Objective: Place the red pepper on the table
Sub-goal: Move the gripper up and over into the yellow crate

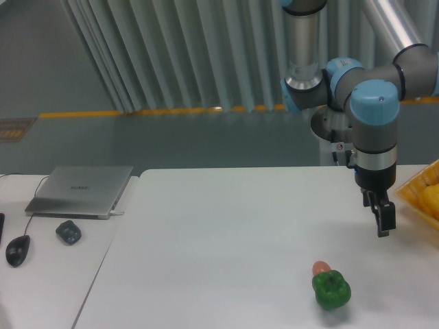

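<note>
The red pepper is not in view. My gripper (385, 229) hangs point-down above the right side of the white table (219, 240), just left of an orange basket. Its dark fingers are seen edge-on and overlap, so the gap between them does not show. Nothing is visible in them.
A green pepper (332, 290) lies near the table's front, with a small orange-pink round thing (320, 267) touching its back. The orange basket (411, 192) with yellow items is cut off by the right edge. The left desk holds a laptop (81, 190), a mouse (18, 249) and a small dark object (68, 232).
</note>
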You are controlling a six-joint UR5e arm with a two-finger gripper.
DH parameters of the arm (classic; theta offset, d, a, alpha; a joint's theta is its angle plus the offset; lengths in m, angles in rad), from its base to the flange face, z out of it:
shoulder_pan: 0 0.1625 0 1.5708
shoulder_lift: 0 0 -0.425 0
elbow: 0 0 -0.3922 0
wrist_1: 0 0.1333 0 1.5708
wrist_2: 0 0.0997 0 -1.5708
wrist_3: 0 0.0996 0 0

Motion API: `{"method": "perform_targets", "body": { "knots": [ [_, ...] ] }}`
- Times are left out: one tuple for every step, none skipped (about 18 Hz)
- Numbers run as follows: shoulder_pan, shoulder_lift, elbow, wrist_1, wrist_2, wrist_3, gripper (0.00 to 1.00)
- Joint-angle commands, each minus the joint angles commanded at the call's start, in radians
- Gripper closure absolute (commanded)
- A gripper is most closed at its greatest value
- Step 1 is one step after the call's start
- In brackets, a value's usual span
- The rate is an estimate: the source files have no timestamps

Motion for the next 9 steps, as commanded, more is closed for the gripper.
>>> {"method": "perform_targets", "body": {
  "knots": [
    [0.000, 0.000, -0.003, 0.000, 0.000, 0.003, 0.00],
    [0.002, 0.000, -0.003, 0.000, -0.002, 0.006, 0.00],
    [0.002, 0.000, -0.003, -0.002, 0.000, 0.005, 0.00],
    [0.002, 0.002, -0.003, -0.002, 0.002, 0.006, 0.00],
    [0.002, 0.003, -0.006, -0.003, 0.023, 0.006, 0.00],
    [0.002, 0.005, -0.008, -0.003, 0.038, 0.006, 0.00],
    [0.003, 0.006, -0.017, -0.003, 0.040, 0.006, 0.00],
    [0.005, 0.008, -0.038, 0.005, 0.037, -0.001, 0.00],
    [0.012, 0.011, -0.051, 0.009, 0.037, 0.003, 0.00]
  ]
}}
